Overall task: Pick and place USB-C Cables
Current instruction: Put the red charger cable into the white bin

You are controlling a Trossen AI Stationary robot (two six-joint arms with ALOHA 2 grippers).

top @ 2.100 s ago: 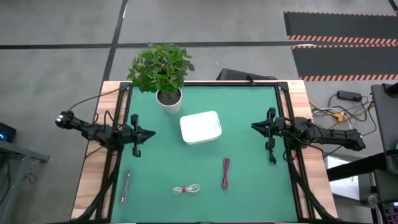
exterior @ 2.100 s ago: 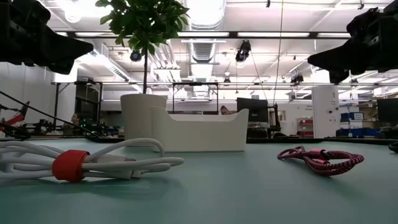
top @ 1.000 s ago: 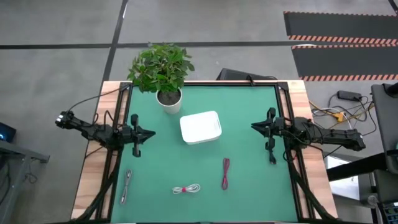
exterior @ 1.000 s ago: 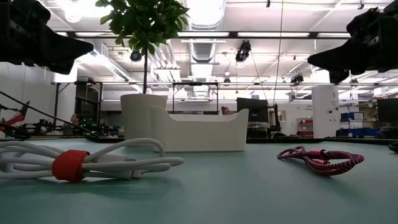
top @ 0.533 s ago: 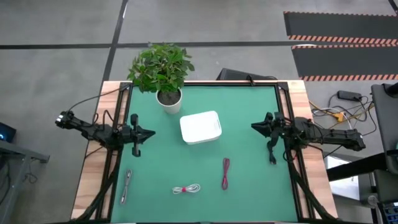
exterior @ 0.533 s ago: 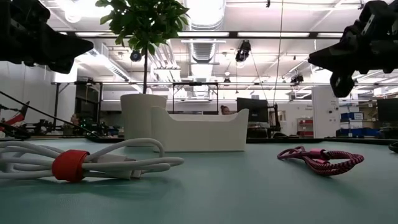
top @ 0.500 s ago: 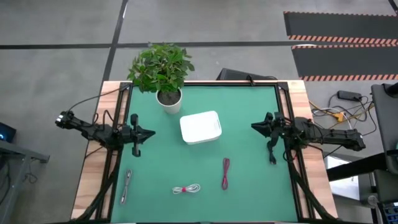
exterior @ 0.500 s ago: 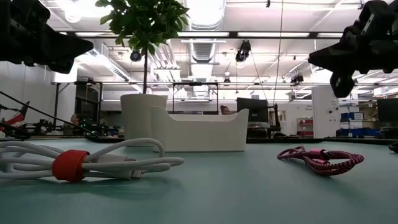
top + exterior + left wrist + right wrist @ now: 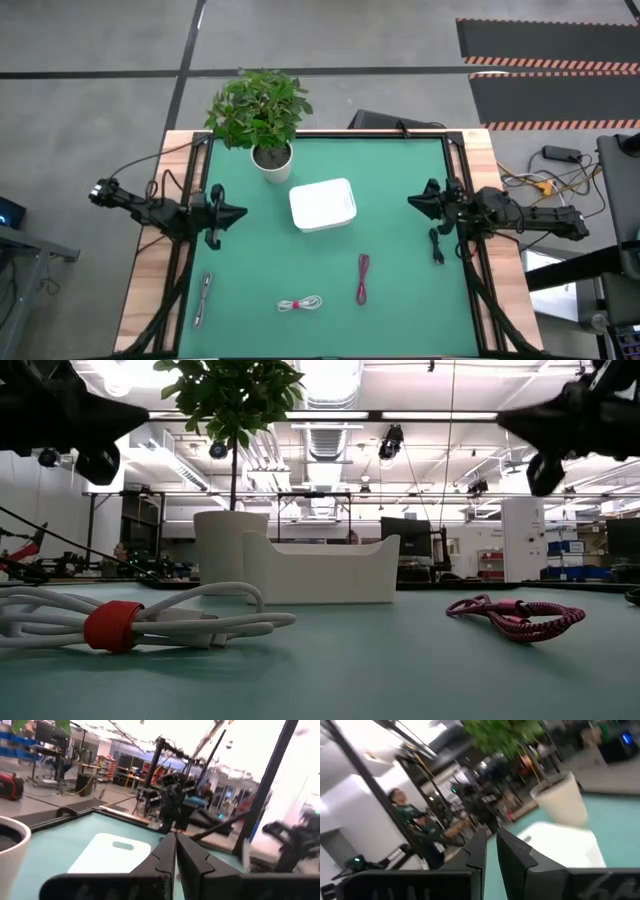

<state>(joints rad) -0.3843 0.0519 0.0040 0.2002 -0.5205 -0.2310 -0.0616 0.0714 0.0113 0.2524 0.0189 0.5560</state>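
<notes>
The left tool (image 9: 226, 213) hung above its side of the green desk (image 9: 400, 290) with its fingers (image 9: 162, 857) pressed together and nothing between them. The right tool (image 9: 420, 203) hung above the other side, and its fingers (image 9: 507, 850) were almost touching and held nothing too.

Between the two tools sat a white tray (image 9: 323, 204). It looked empty from above. A potted plant (image 9: 262, 118) stood just behind the tray, nearer the left tool.

Three of the four cables lay flat on the desk, well apart from both tools and toward the front edge. The silver-grey cable (image 9: 203, 298) lay in front of the left tool, near the desk's side. The white cable with a red tie (image 9: 301, 303) lay in the middle front, between the tools. The dark red cable (image 9: 362, 277) lay in front of the right tool and a black one was the nearest one to it.

So I think the job had hardly begun. No cable was picked up, and none was in the tray. All four were left to grab and move, most likely into the white tray.
</notes>
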